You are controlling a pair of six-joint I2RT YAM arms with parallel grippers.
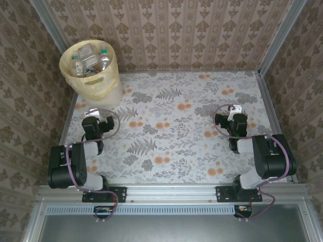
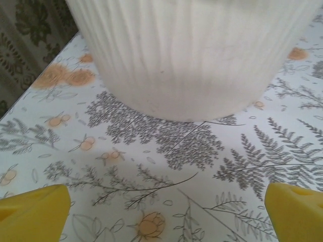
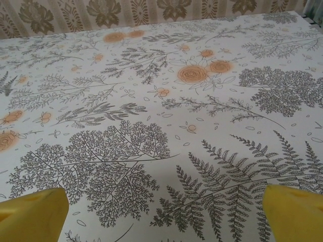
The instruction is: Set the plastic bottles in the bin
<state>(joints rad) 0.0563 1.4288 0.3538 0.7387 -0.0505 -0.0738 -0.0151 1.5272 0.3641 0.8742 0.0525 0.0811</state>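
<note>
Patterned wall panels (image 1: 176,30) closed in the flowered surface (image 1: 192,126) on three sides, with a metal frame post (image 1: 266,96) running along its right edge. The bin (image 1: 101,85) stood in the back-left corner, close to the left edge and just beside the back panel. The plastic bottles (image 1: 88,60) lay heaped inside it, up to about the rim, so the task looked finished or nearly so. The left end effector (image 1: 98,115) hung low just in front of the bin's base with its jaws spread wide and nothing between them. In the left wrist view the ribbed bin wall stood close ahead of the yellow fingertips (image 2: 35,212). The main risk seemed to lie there. Any forward reach by the left arm could shove the light bin into the corner or off the left edge. It could also tip the bin, and bottles lying that high could spill back out. The cable (image 1: 113,123) looped beside that wrist might also catch on the rim if the arm rose close to it. The right end effector (image 1: 233,112) hung over the right side of the surface, jaws equally wide and empty. In front of it lay a long stretch of bare cloth reaching to the back panel. Its tighter side was the right, where the frame post stood near. The broad middle between the two arms offered the most room for moving.
</note>
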